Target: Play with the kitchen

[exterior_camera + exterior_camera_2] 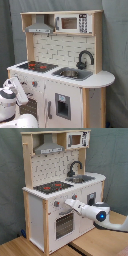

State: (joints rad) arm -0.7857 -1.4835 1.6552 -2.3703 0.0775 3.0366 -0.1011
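Toy kitchen [47, 203] in white and light wood stands upright against a grey fabric backdrop [10, 178] in both exterior views, resting on a wooden floor surface [95, 240] in the second exterior view. Reading the second exterior view from its left: a grey hood [48, 148] is mounted under the top shelf, above a black stovetop with red burners [52, 187]; a tile-patterned back panel [50, 168] spans the rear; further right sit a black faucet [75, 167] and a sink [82, 178], with a toy microwave [76, 139] in the upper right compartment. On the front face, a red-centred knob [56, 204] lies above the windowed oven door [64, 223], which is closed. The robot arm [100, 215], white with a blue light on one joint, enters from the second exterior view's right and reaches toward the front panel; the gripper [67, 203] is at the knob row just above the oven door, at or very near the panel. Jaw opening: cannot tell, and no held object can be confirmed. In the first exterior view the same unit fills the frame, with hood [40, 27] at upper left, stovetop [36, 65], sink [72, 73], faucet [84, 57] and a rounded counter end [102, 78] toward the first exterior view's right; white arm segments [12, 97] occupy the lower left corner, in front of the oven area.
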